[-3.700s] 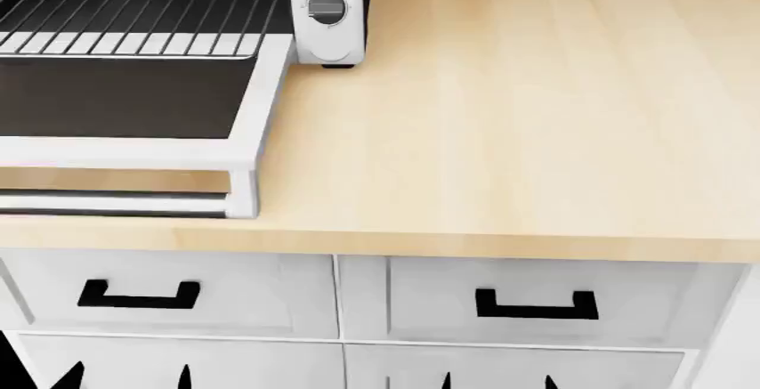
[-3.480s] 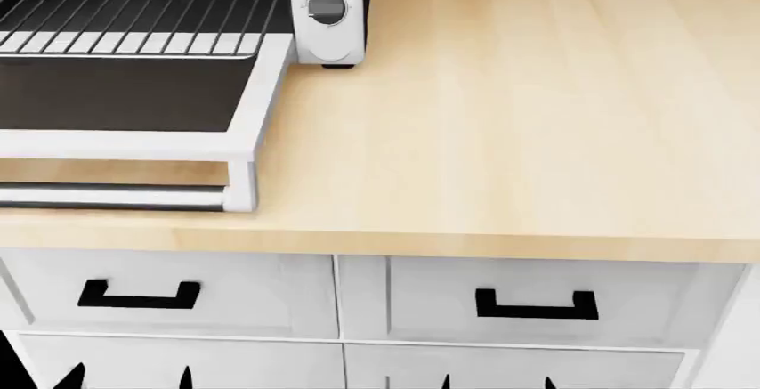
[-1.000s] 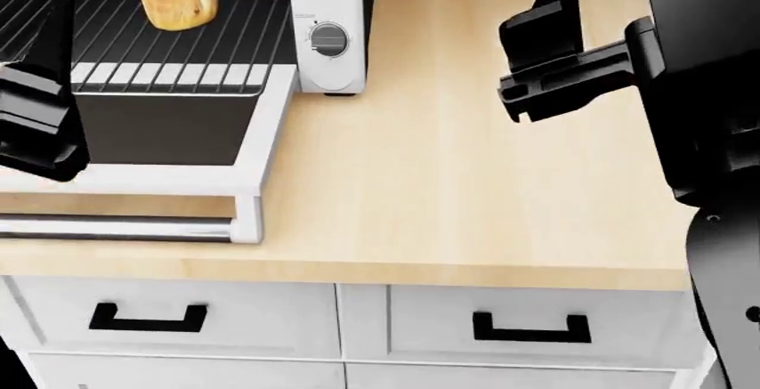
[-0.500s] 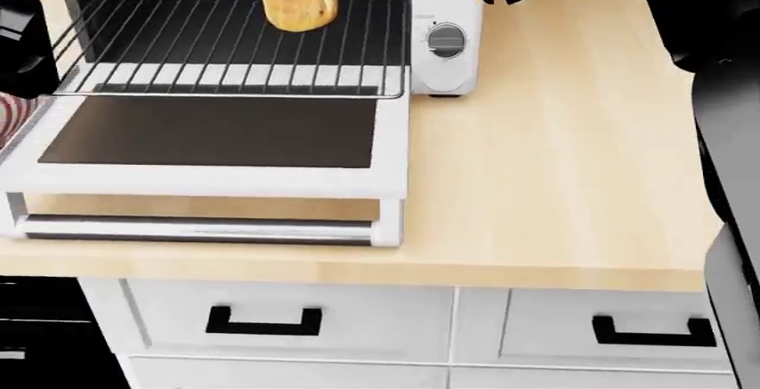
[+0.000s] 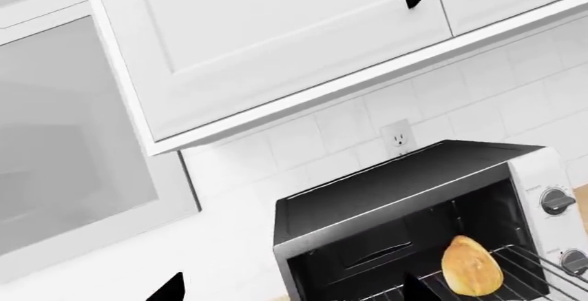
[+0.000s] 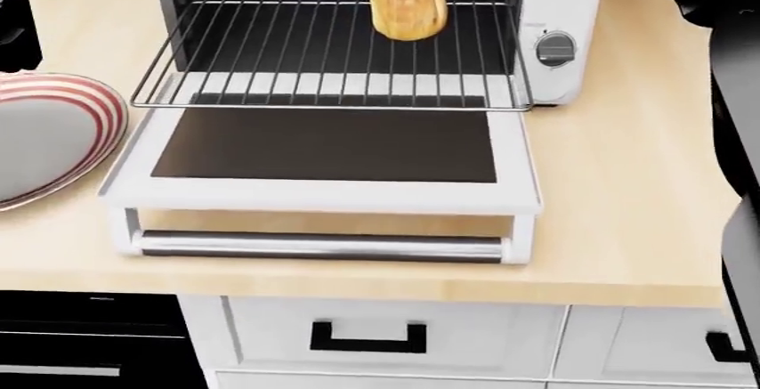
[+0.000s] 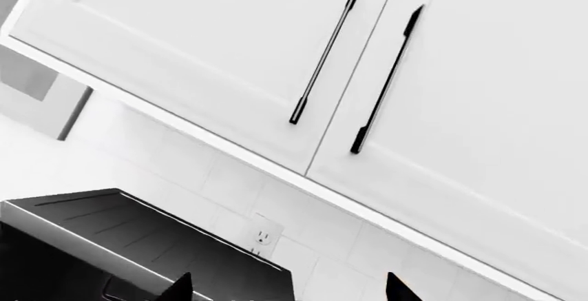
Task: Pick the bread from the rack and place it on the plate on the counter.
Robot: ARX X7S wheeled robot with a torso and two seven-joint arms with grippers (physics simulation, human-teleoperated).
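head view, bread [image 6: 408, 2] on pulled-out rack [image 6: 320, 55], plate [image 6: 48, 131] on counter [image 6: 618, 202], both end effectors' fingertips apart

A kitchen: toaster oven [image 6: 356, 60] on counter [image 6: 618, 193], wall cabinets [image 7: 275, 60] above.

Marks beside the toaster oven's dial [image 6: 554, 48] seem too blurred to read.

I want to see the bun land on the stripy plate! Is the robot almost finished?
Not yet. Done: the toaster oven's dark glass door lies open and the grey wire rack is pulled out. In hand: nothing; the golden-brown oval bread sits on the rack, with neither end effector on it. Left: grab it and carry it to the red-and-white striped plate on the beige wooden counter.
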